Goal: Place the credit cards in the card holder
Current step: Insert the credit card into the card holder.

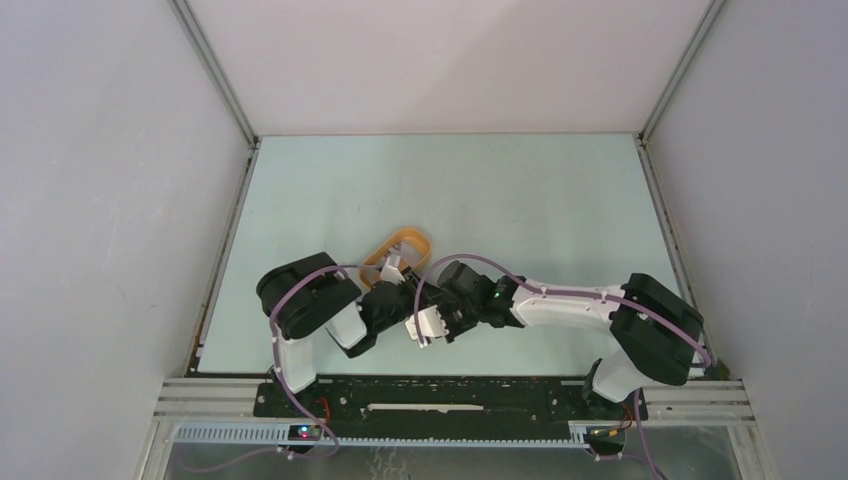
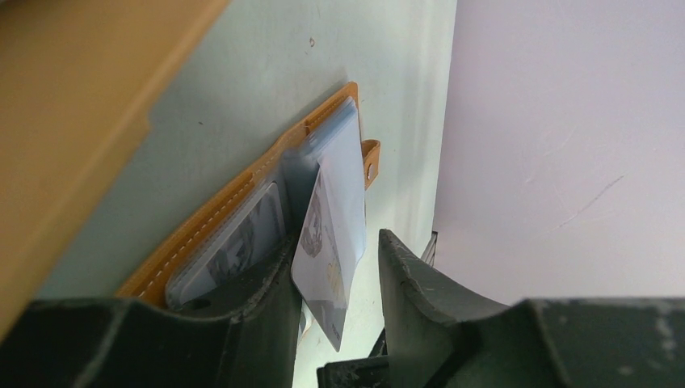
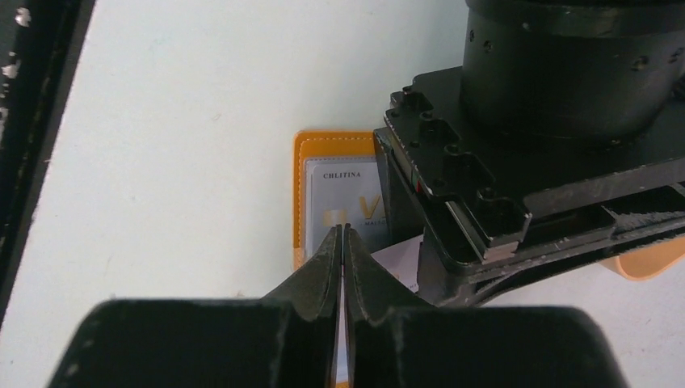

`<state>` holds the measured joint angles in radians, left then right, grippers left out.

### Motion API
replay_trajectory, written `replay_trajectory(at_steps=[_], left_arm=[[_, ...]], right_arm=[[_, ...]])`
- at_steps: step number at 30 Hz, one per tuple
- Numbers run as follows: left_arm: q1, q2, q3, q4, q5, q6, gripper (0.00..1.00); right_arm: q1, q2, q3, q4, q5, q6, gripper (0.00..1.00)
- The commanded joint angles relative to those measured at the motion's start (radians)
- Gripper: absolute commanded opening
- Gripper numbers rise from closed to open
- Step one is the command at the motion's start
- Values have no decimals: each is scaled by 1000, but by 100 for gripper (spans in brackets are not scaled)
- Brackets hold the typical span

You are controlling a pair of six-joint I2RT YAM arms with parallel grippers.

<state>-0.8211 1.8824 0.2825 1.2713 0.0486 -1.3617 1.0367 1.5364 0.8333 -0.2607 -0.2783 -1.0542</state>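
The card holder [image 2: 234, 206] lies open on the table, orange with a blue-grey lining. One credit card [image 2: 242, 242] sits in a slot, and in the right wrist view it is the card with gold print [image 3: 343, 194]. Another credit card [image 2: 339, 186] sticks up out of the fold, tilted, between the jaws of my left gripper [image 2: 335, 250]. Those jaws stand apart, with the left finger [image 2: 242, 323] resting on the holder's inner face. My right gripper [image 3: 342, 232] is shut, its tips just over the slotted card. In the top view both grippers [image 1: 385, 300] [image 1: 432, 330] cover the holder.
An oval orange tray [image 1: 400, 248] sits just beyond the grippers, and its rim fills the upper left of the left wrist view [image 2: 81, 97]. The left arm's wrist body [image 3: 525, 162] crowds the right gripper's right side. Grey walls enclose the table.
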Motion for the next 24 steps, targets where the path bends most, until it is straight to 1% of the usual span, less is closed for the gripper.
replay_trajectory(at_steps=[1,24], left_arm=[[7,34,0,-79,0,50,44],[9,47,1,-64,9,49,45]], right_arm=[[22,24,27,55,69,-21,8],[52,122,52,119,215,8,7]])
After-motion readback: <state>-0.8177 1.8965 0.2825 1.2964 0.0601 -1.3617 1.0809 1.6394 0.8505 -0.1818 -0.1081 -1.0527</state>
